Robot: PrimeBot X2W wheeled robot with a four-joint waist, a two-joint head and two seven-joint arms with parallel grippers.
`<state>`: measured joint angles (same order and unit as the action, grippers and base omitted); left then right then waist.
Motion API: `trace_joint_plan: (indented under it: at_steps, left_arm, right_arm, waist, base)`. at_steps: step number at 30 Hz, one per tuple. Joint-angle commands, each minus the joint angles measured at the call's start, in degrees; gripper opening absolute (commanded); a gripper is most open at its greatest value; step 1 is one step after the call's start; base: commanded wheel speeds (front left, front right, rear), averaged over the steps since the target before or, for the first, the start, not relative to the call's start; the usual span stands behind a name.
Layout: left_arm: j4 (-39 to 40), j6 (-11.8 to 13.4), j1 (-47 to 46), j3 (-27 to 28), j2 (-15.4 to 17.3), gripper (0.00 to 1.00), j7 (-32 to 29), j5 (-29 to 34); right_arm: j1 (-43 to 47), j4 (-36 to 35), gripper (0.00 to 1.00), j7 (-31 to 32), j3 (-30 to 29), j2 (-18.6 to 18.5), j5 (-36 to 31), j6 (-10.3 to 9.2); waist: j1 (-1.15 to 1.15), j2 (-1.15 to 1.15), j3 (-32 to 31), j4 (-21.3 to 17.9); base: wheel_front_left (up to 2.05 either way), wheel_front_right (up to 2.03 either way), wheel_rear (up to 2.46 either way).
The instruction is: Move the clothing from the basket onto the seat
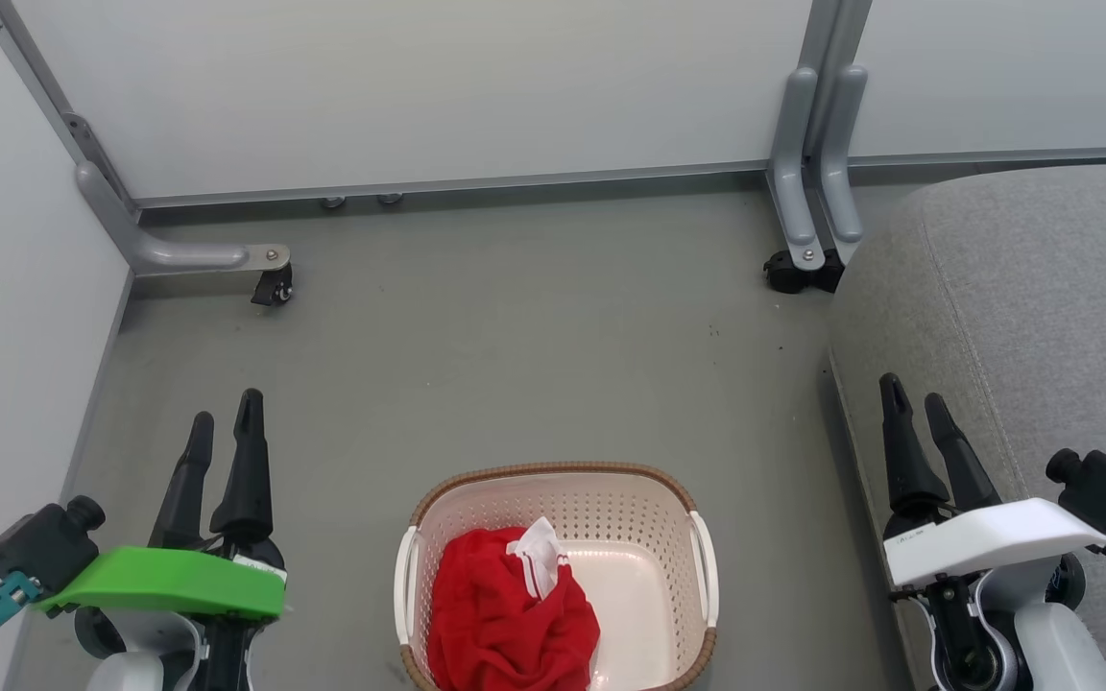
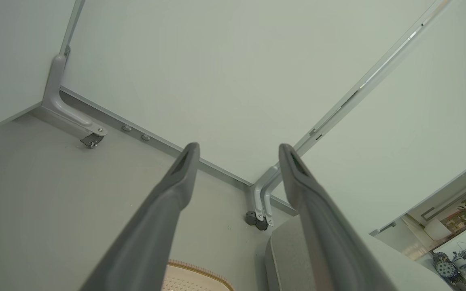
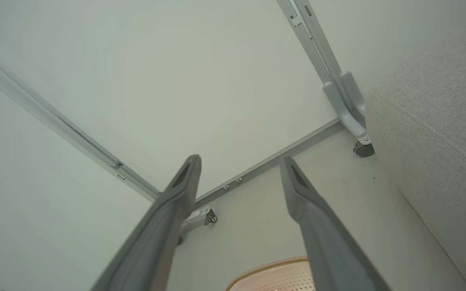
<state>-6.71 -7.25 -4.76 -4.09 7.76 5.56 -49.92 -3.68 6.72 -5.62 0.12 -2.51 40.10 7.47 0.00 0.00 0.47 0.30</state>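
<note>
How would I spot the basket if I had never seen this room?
Start at the big grey seat on the right and look left across the grey floor. The basket stands there, near the bottom middle. It is cream with little holes, a brown rim and white handles, and red clothing lies inside.

floor (image 1: 515,345): grey | on it: basket (image 1: 611,509), partition castors (image 1: 273,285)

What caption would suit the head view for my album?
Red clothing lies in a cream basket on the floor, grey seat at right.
</note>
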Motion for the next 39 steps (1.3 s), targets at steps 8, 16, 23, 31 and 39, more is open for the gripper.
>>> trace_joint_plan:
  at_steps: [8,16,23,31,39]
  left_arm:
    - [-0.44,-0.23,-0.38,-0.75,1.13,1.0,1.82,6.68]
    - [-1.65,-0.24,0.08,-1.44,1.63,1.0,3.04,10.92]
    - [-3.03,-0.26,0.41,-2.15,1.83,1.0,4.04,14.01]
    - [-4.44,-0.28,0.71,-1.5,1.49,1.0,5.18,18.17]
    - [-5.52,-0.3,1.25,-1.14,1.09,1.0,6.24,22.33]
  right_arm:
    - [0.16,0.2,1.0,-1.78,0.76,-0.36,-7.08,0.03]
    - [0.35,1.41,1.0,-3.0,1.22,-0.39,-11.77,0.02]
    - [0.28,3.13,1.0,-4.0,1.58,-0.4,-15.33,0.02]
    - [0.15,4.5,1.0,-5.12,2.11,-0.42,-19.78,0.03]
    - [0.13,5.99,1.0,-6.18,2.42,-0.44,-23.8,0.03]
  waist:
    - [0.0,0.0,-0.06,-0.04]
    - [0.0,0.0,-0.06,-0.04]
    - [0.0,0.0,0.01,0.05]
    - [0.0,0.0,0.01,0.23]
    - [0.0,0.0,0.07,0.34]
  base:
    - [0.0,0.0,0.0]
    - [0.0,0.0,0.0]
    - [0.0,0.0,0.0]
    - [0.0,0.0,0.0]
    - [0.0,0.0,0.0]
